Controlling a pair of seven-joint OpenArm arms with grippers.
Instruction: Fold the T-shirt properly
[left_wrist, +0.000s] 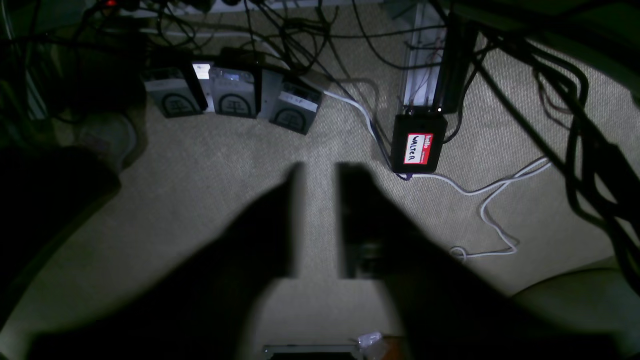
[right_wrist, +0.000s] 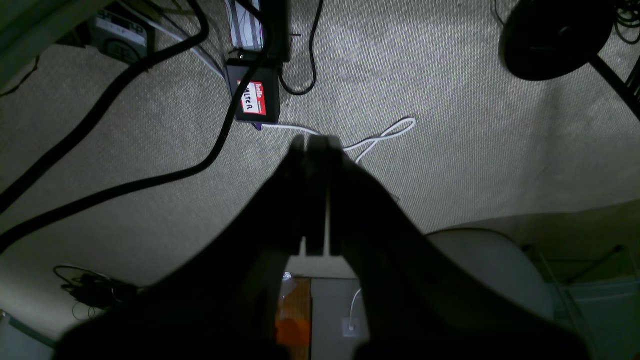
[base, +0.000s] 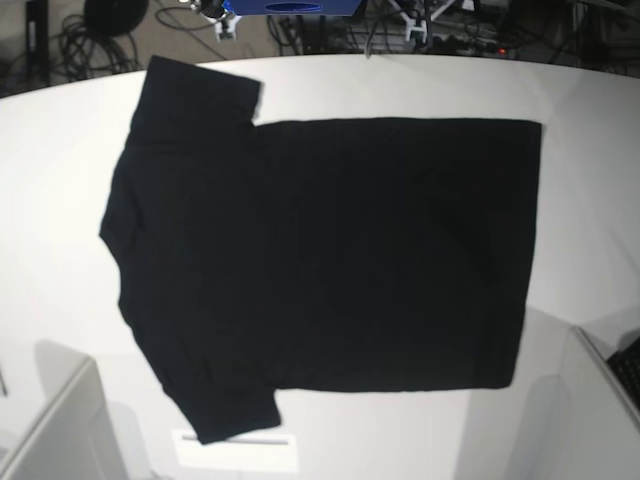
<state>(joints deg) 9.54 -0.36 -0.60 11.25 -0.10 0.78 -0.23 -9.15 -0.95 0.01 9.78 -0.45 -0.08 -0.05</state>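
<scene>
T-shirt (base: 320, 260) lies spread flat on the white table (base: 590, 200), plain black side up, no print showing. Collar and sleeves sit toward the left of the base view, hem toward the right. No fold made yet, by the look of it.

The ends of both arms appear at the top edge of the base view. Both wrist cameras look down at carpet (left_wrist: 210, 185) and cables, so the shirt is nowhere near either set of fingers, well off and out of their sight.

Left gripper (left_wrist: 320, 220): fingers part-open, a clear strip of carpet between them, nothing held. A black box with a red name label (left_wrist: 419, 148) lies ahead of and to the right of the fingertips, well apart.

Right gripper (right_wrist: 316, 192): fingers pressed together, only a hairline gap, nothing between them. The same labelled box lies ahead and left of its tips; a white cable (right_wrist: 385, 136) is just past them.

Judgement on the step in hand: bring both arms over the table first. Right fingers need opening before descent. For an even fold, pinch two matching points along one long edge, both at the same level, thin bite of cloth only. Risk: catching both layers unevenly, or dragging the shirt askew.
</scene>
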